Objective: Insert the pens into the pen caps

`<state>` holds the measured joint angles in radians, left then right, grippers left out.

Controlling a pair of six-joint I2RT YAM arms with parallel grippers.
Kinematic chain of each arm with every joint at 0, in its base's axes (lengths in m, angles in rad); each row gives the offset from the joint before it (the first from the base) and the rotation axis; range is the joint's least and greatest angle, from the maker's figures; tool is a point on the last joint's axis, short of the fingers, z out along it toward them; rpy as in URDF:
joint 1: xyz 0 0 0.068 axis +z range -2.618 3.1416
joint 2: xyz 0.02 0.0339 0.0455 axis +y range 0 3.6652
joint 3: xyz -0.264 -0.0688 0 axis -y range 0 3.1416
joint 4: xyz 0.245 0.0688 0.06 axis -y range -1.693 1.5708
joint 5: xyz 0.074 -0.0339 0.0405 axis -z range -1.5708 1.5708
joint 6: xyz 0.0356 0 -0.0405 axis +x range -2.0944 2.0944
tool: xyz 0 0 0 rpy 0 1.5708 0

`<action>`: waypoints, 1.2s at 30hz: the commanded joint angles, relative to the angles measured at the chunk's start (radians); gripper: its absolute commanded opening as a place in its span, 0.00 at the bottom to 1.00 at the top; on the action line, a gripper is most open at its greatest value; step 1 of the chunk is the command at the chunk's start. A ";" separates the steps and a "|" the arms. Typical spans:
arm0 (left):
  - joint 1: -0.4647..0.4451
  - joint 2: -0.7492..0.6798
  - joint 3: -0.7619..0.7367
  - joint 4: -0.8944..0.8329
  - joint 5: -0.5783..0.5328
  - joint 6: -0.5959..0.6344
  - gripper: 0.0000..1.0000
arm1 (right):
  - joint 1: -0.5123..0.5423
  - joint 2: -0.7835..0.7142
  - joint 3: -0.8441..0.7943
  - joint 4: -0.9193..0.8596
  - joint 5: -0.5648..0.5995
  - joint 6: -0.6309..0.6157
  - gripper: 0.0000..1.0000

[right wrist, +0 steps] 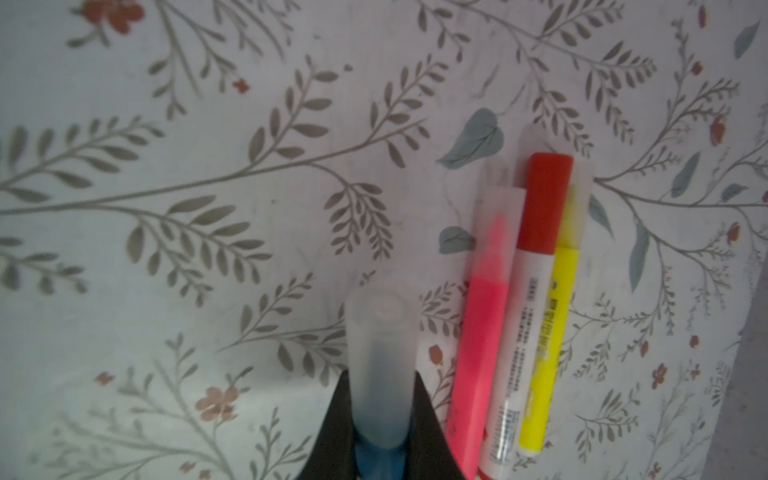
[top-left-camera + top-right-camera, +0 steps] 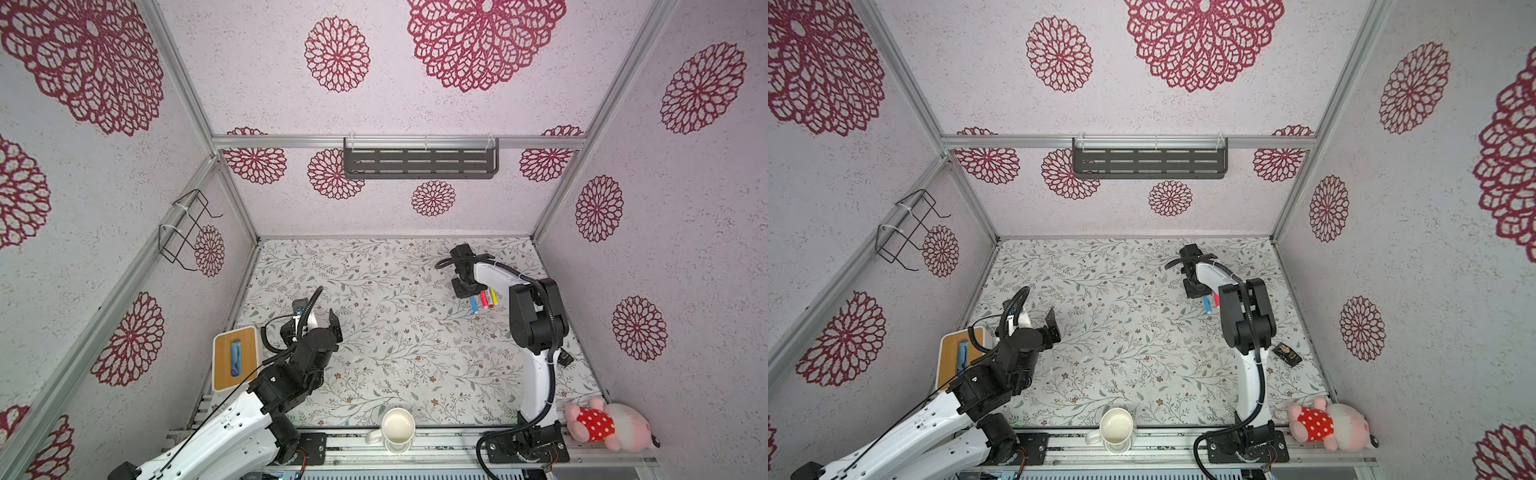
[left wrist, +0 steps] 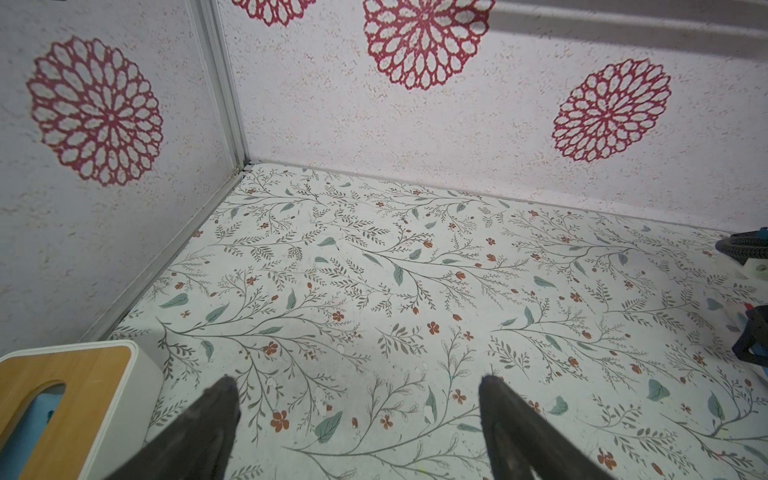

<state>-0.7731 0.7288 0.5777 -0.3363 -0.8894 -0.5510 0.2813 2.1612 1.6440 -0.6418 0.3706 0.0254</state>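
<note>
Leaf-print worktop (image 2: 374,374); I'm using the mug (image 2: 397,428) at its front edge as my reference.

The left gripper (image 3: 359,392) is back from the mug on the left arm's side. It is spread wide with nothing between the jaws, and hangs over bare worktop.

The right gripper (image 1: 380,386) is well apart from the mug, toward the back wall on the right arm's side. It is pinching the blue pen (image 1: 380,457).

The wooden-lid box (image 2: 235,357) is on the left arm's side of the mug, at the worktop's edge. The pink plush toy (image 2: 602,422) is on the right arm's side of the mug, by the front rail.

All four pens are in one cluster, far back from the mug. The pink pen (image 1: 482,332), white-and-red pen (image 1: 515,353) and yellow pen (image 1: 544,332) lie side by side, touching, just beside the blue pen.

- The frosted blue-pen cap (image 1: 380,340) is on the pen and sticks out past the gripper.
- The red cap (image 1: 546,199) is on the white-and-red pen.
- The frosted pink-pen cap (image 1: 498,208) and yellow-pen cap (image 1: 582,178) are on too.

I can't tell whether the blue pen touches the worktop.
</note>
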 commanded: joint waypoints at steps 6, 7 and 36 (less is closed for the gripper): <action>0.011 -0.036 0.001 -0.022 -0.034 -0.005 0.92 | -0.014 0.026 0.039 -0.028 0.094 -0.003 0.04; 0.011 -0.037 0.002 -0.024 -0.033 -0.004 0.92 | -0.015 0.026 0.039 -0.028 0.096 -0.002 0.08; 0.120 0.007 -0.158 0.300 -0.341 0.237 0.93 | -0.004 -0.992 -0.651 0.565 -0.085 0.147 0.49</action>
<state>-0.6888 0.7109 0.4599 -0.1852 -1.1744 -0.3870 0.2783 1.2484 1.1183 -0.2111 0.2817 0.1158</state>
